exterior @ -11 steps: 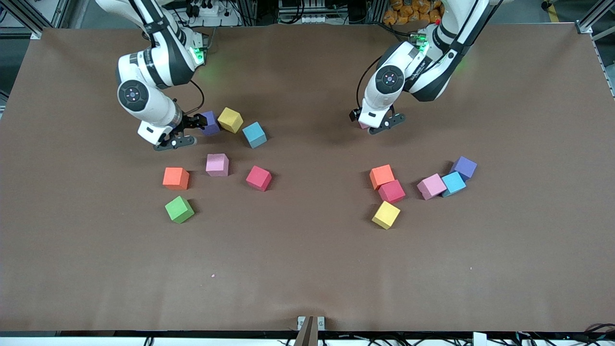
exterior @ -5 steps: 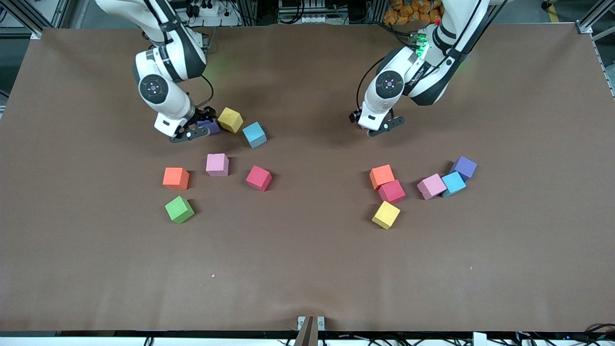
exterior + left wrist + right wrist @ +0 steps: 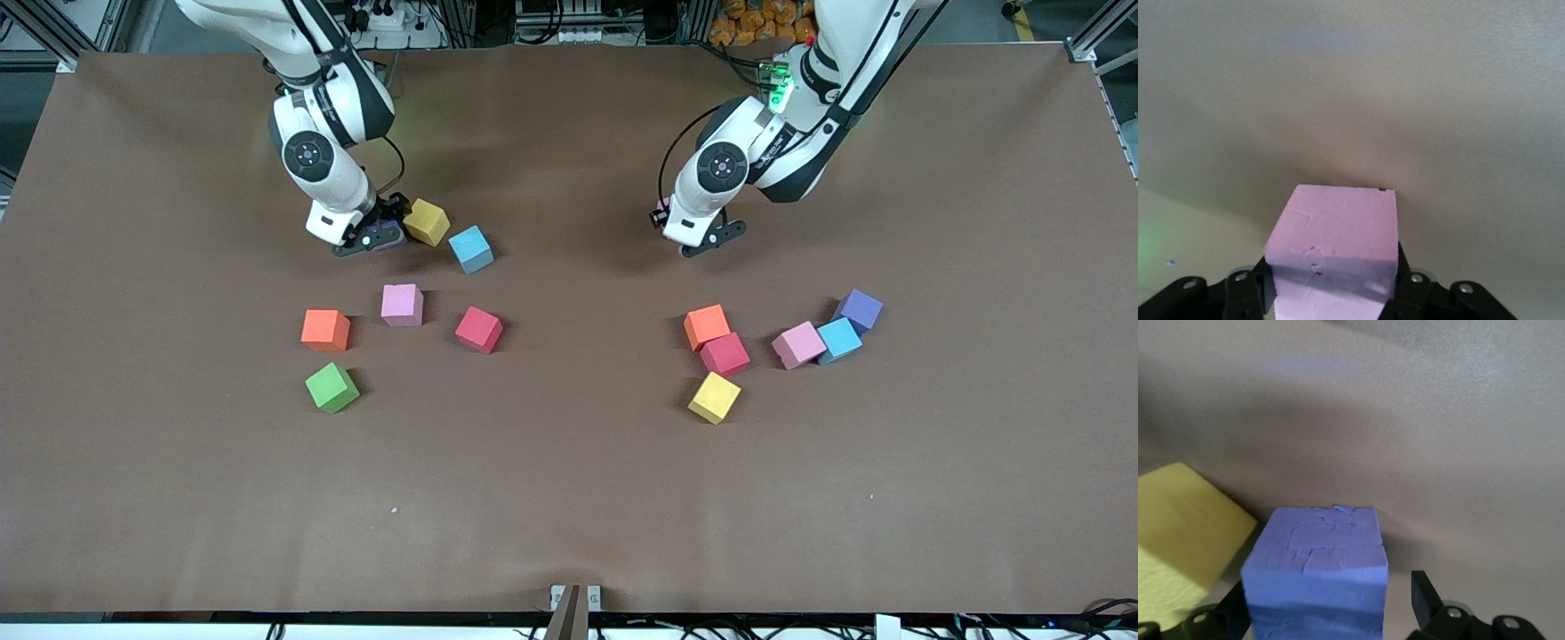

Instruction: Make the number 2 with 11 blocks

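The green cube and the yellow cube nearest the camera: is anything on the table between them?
No. In the front view, only bare brown table lies between the green cube and that yellow cube.

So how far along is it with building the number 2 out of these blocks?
Nothing is built yet: no blocks are lined up into a digit, they lie scattered in two loose groups. In hand: the left gripper is closing on a pink block, low over the table. The right gripper is open around a purple block beside a yellow cube, not yet gripping. All placing is left.
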You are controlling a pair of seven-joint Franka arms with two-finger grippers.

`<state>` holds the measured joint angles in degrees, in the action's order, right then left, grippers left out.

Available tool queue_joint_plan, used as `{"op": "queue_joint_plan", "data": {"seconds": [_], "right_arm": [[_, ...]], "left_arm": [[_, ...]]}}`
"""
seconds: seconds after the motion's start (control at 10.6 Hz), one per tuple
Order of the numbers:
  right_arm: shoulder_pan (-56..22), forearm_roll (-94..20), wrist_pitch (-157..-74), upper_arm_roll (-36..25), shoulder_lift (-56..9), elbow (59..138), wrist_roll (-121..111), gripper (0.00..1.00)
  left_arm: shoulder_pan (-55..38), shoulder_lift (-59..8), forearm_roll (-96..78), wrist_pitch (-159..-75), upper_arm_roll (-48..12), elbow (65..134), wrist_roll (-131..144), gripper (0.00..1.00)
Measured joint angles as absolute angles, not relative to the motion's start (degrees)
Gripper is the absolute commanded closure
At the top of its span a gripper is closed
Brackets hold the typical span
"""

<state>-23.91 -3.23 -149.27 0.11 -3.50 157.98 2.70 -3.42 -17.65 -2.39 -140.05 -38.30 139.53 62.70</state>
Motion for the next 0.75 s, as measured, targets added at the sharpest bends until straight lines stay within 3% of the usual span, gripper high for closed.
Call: {"op": "queue_joint_plan", "data": {"seconds": [0.09,0.19,0.28,0.38,0.75], "right_arm": [[-23.91,-3.23,-150.62,0.11,-4.60,157.98,2.70,0.14],[-23.90,-3.23,-151.33,0.07,-5.15,157.98,2.70,0.55],[-23.90,-3.23,-151.44,0.06,-5.01,157.90,2.69,0.77],[-23.88,-3.23,-151.44,0.02,-4.47,157.77,2.69,0.86],[-23.85,-3.23,-150.16,-0.18,-2.74,156.26,2.70,0.87]], "left_arm": [[-3.88,-17.73,-0.62,-140.07,-38.46,139.11,62.70,0.70],[-4.82,-17.89,0.13,-139.95,-38.60,138.15,62.70,0.70],[-6.25,-18.29,0.39,-138.99,-38.70,136.23,62.70,0.71],[-8.49,-19.28,0.83,-136.18,-38.79,132.43,62.70,0.70],[-15.10,-25.22,4.97,-131.79,-38.80,121.53,62.74,0.70]]}}
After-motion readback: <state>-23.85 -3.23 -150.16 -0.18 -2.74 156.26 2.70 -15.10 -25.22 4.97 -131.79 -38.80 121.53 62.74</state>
